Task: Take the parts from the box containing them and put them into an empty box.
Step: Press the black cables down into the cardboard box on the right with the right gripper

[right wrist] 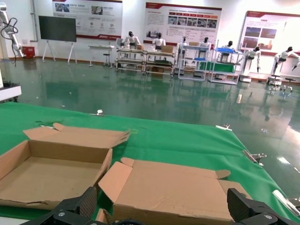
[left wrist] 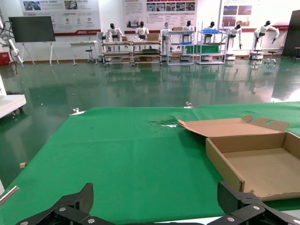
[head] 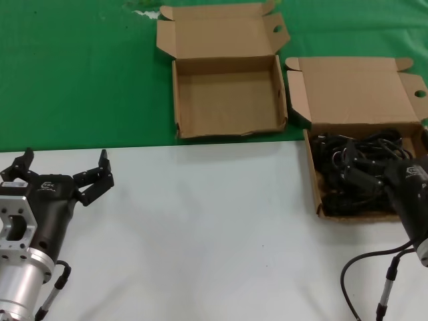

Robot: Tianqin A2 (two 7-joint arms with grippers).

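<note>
Head view: two open cardboard boxes sit at the far side of the bench (head: 200, 221), where white surface meets green cloth (head: 80, 73). The empty box (head: 227, 100) lies on the cloth, lid folded back, nothing inside. Just to its right & a bit nearer, the box with the cords (head: 321, 194) sits partly on the white part; its lid stands back w/ a round hole in the side flap. Inside it, the black cords (head: 351, 167) lie in a tangled heap, filling most of the tray.

Right gripper (head: 374, 175) hovers over that heap, at the box's right half; its left finger shows over the cords there. In the right wrist view the two fingertips (right wrist: 79, 206) stand wide apart at the frame's lower corners, so it's open, nothing clamped. That view also shows both boxes' lids from low down.

Left gripper (head: 63, 170) hovers over the white bench on the robot's left, well apart from both boxes, fingers spread open, holding nothing. Left wrist view: fingertips (left wrist: 75, 204) apart, empty box beyond.
</note>
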